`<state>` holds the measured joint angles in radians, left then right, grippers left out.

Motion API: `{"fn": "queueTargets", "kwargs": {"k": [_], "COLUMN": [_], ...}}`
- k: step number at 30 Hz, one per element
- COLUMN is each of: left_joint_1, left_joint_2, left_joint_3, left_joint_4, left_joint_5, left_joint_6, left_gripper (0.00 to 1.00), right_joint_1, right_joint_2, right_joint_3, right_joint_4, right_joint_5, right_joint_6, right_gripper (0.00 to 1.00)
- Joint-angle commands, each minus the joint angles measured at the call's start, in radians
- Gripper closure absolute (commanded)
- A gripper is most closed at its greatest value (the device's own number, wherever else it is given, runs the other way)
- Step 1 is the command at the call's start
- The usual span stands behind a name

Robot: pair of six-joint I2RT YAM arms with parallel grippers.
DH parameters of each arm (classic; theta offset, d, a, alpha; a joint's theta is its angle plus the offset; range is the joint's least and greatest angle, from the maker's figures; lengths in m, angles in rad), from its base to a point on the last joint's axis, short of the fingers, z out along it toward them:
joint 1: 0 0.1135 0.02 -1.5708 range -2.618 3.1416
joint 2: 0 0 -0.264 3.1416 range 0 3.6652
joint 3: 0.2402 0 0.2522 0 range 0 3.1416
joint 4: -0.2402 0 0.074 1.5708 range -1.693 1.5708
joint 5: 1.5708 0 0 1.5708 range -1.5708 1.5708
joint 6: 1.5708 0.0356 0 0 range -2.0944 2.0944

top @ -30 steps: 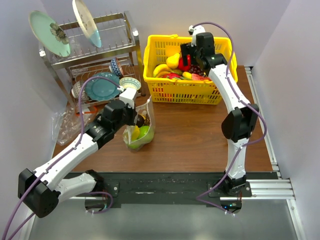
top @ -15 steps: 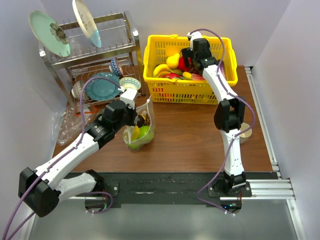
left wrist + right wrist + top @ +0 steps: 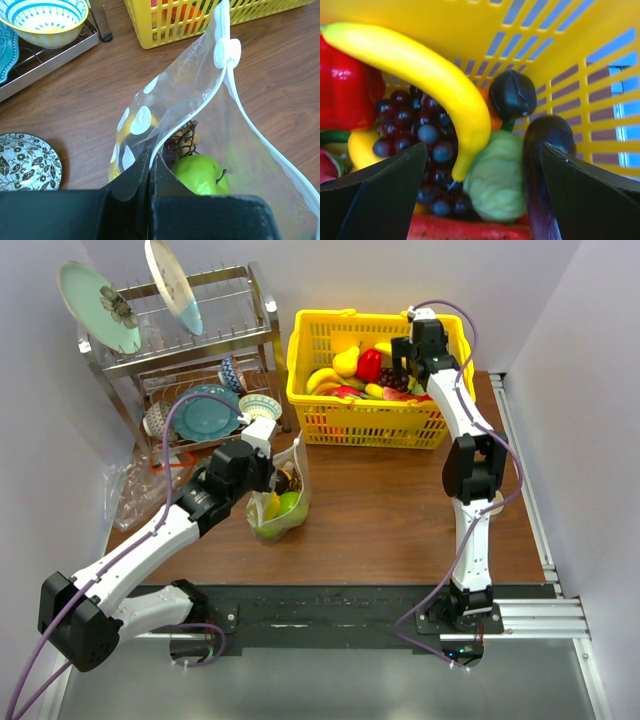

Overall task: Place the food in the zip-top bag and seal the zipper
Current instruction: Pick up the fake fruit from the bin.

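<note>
Top view, left pincer: the left pincer (image 3: 270,474) is clamped on the near edge of the zip-top bag (image 3: 288,490).
Top view, bag: it stands upright on the table (image 3: 400,510), just in front of the yellow basket (image 3: 300,390) at its left corner, beside the dish rack (image 3: 262,335).
Top view, right pincer: the right pincer (image 3: 411,360) hangs over the right half of the basket.

Left wrist, grip: the jaws are pressed together on the bag's rim, with the plastic pinched between them.
Left wrist, contents: a green apple (image 3: 200,172) lies at the bottom, and a cluster of brown balls (image 3: 186,140) is just behind it.
Left wrist, zipper: the zipper (image 3: 240,106) is a white strip with its slider (image 3: 226,51) at the far end; the mouth gapes.
Left wrist, surroundings: a bowl (image 3: 45,17) sits on the rack.

Right wrist, pincer: the fingers (image 3: 385,192) are spread wide and hold nothing.
Right wrist, below: a banana (image 3: 420,70), grapes (image 3: 420,132), an eggplant (image 3: 547,137) and a pale green cabbage (image 3: 497,182) lie in the basket.
</note>
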<state>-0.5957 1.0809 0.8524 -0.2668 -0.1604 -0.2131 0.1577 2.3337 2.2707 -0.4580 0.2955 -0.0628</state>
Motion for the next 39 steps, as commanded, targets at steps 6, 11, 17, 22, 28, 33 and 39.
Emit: {"fn": "queueTargets", "kwargs": {"k": [6,11,17,22,28,33,39], "left_joint_1": [0.007,0.007,0.007,0.007,0.007,0.007,0.005], "left_joint_2": [-0.007,-0.007,-0.009,-0.01,-0.015,-0.021,-0.022], "left_joint_3": [0.001,0.0,0.0,-0.003,0.002,-0.003,-0.003], "left_joint_4": [0.037,0.041,0.044,0.044,0.044,0.043,0.041], "left_joint_5": [0.002,0.018,0.022,0.025,0.027,0.022,0.021], "left_joint_6": [0.015,0.015,0.014,0.014,0.014,0.015,0.015], "left_gripper": [1.0,1.0,1.0,1.0,1.0,1.0,1.0], "right_joint_1": [0.008,0.008,0.006,0.0,-0.007,-0.009,-0.007], "right_joint_2": [-0.237,-0.206,-0.234,-0.235,-0.231,-0.281,-0.364], "right_joint_3": [-0.063,-0.016,-0.109,-0.148,-0.105,-0.047,0.058], "right_joint_4": [-0.27,-0.448,-0.498,-0.533,-0.559,-0.536,-0.505], "right_joint_5": [0.042,0.068,0.04,0.047,0.011,-0.039,-0.171], "right_joint_6": [0.054,0.034,0.09,0.113,0.116,0.118,0.118], "right_gripper": [0.01,0.01,0.01,0.08,0.41,0.48,0.53]}}
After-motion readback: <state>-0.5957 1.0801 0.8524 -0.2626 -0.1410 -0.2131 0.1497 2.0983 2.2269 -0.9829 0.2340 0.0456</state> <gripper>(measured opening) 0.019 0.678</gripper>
